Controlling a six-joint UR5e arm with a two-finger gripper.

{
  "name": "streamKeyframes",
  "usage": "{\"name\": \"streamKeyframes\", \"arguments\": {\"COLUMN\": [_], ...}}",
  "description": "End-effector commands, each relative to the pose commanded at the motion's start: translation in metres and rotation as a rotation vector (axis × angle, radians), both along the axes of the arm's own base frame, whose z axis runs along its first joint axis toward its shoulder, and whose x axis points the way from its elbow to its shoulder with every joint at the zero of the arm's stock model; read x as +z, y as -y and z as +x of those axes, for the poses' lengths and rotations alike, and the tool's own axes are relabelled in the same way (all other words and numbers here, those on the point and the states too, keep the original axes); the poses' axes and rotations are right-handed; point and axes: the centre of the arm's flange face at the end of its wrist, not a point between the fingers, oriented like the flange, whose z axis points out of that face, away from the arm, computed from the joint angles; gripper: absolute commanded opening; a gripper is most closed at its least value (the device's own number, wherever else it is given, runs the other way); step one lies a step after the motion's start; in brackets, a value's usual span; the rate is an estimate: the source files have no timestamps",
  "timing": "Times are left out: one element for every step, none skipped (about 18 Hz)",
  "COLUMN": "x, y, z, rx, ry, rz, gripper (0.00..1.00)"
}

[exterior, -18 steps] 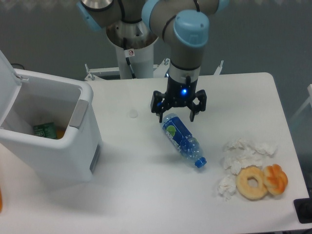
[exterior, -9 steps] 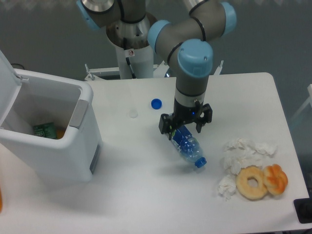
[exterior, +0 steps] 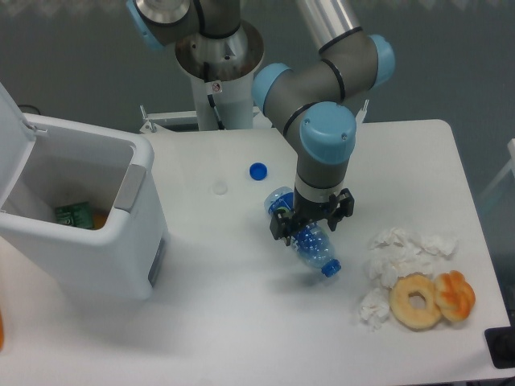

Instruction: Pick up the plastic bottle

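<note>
— Clear plastic with a blue label: is that the bottle (exterior: 299,233) lying near the middle of the frame?

— Yes. It lies on its side on the white table (exterior: 241,322), slanting from upper left to lower right, with its blue neck end pointing toward the lower right.

— And the gripper (exterior: 312,226)?

— It hangs straight over the bottle's middle. Its two black fingers are spread, one on each side of the body. Whether they touch the plastic I cannot tell, but they are apart, not closed on it.

— What else is on the table?

— A small blue cap (exterior: 257,170) sits up and to the left of the bottle, apart from it. Toward the lower right are crumpled white tissues (exterior: 401,256), and just beside them a pale ring-shaped doughnut (exterior: 416,301) with an orange pastry (exterior: 455,295) touching its right side.

— And on the left?

— A white bin (exterior: 96,241) with its lid open. Something green and something orange show inside, too small to name.

— The arm itself?

— Grey, with light blue joints, reaching down from the top centre.
</note>
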Motion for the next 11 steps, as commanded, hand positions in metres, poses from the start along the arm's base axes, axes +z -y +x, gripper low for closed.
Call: {"name": "streamKeyframes", "arguments": {"x": [-0.007,-0.014,-0.02,-0.028,-0.032,-0.036,-0.039,-0.04,-0.043,-0.046,-0.049], "y": [0.0,-0.001,-0.002,-0.003,-0.005,-0.006,-0.008,-0.008,-0.007,-0.008,-0.008], "z": [-0.002,-0.004,-0.006,-0.008,-0.01,-0.011,-0.012,-0.013,-0.014,-0.014,-0.014], "rx": [0.0,-0.004,-0.004,-0.006,-0.004,-0.004,-0.006,-0.006,-0.004,-0.004,-0.004], "ry": [0.006,0.015,0.02,0.029,0.033,0.037,0.038,0.037,0.038,0.041,0.045], "rz": [-0.01,-0.016,-0.019,-0.025,-0.028,-0.03,-0.031,-0.03,-0.031,-0.033,-0.035], "gripper": [1.0,1.0,1.0,1.0,1.0,1.0,1.0,1.0,1.0,1.0,1.0]}}
